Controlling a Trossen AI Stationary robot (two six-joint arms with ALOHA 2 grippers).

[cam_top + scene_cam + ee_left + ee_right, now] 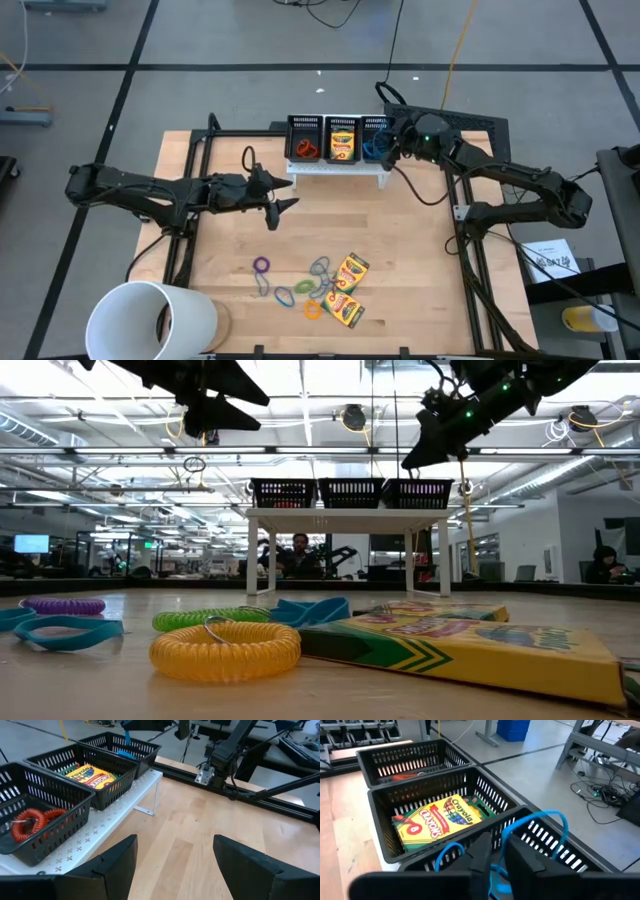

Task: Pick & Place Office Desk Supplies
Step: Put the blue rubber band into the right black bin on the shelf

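Fingers of the right gripper [492, 855] pinch a blue band loop [540, 820] over the right-hand bin [377, 137]; left gripper [283, 207] hangs wide open above the bench [400, 240]. Crayon boxes [345, 290] and coloured bands [300, 285] lie near the front edge.

Two yellow-green crayon boxes [347, 288] flat on tabletop [420, 250], one more [342, 143] in middle bin [342, 122]. Coloured band loops [296, 286] scattered beside boxes; red loops [306, 148] in left bin, blue loop [535, 827] over right bin.
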